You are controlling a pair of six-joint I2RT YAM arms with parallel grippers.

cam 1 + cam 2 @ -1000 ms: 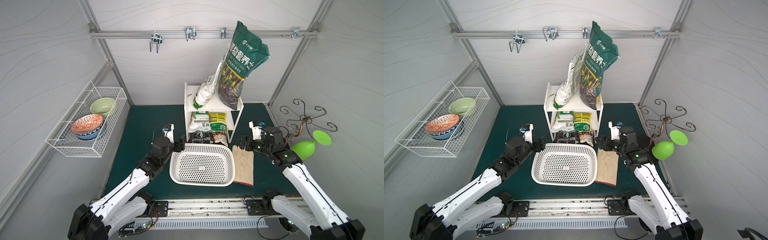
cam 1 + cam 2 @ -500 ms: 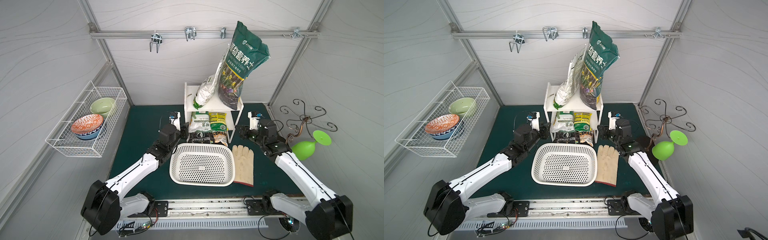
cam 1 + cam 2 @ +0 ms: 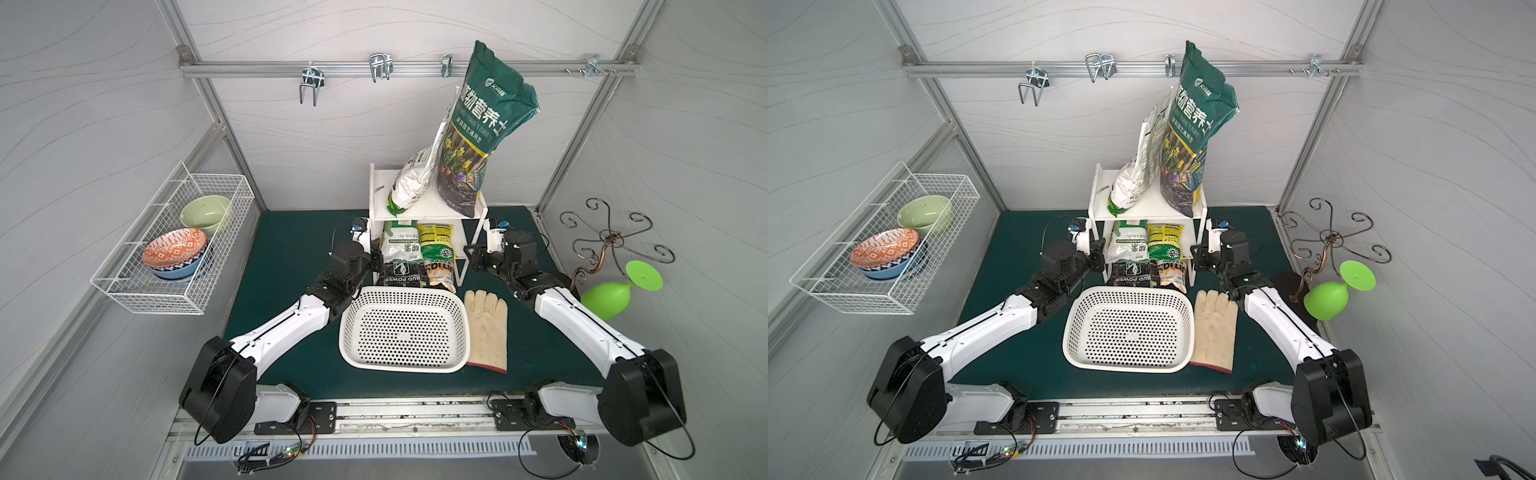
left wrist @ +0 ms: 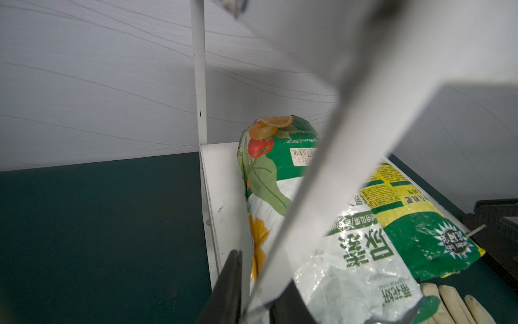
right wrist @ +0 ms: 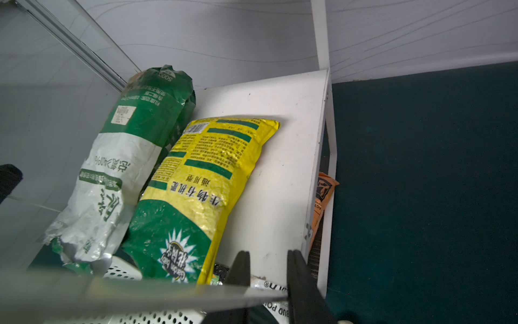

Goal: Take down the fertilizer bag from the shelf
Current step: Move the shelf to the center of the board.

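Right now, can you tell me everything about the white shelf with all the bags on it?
The shelf is a small white rack with flat boards in tiers, thin legs and raised side rails. It stands upright on the green mat by the back wall. Two bags lean on its top board, more lie lower down. The left gripper and right gripper are each at a front leg.

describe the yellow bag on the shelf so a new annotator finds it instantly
Find the white shelf at the back of the green mat. On its middle tier two bags lie side by side; the yellow bag is the one nearer the right gripper. Its neighbour is white and green; only this one is bright yellow with a green end.
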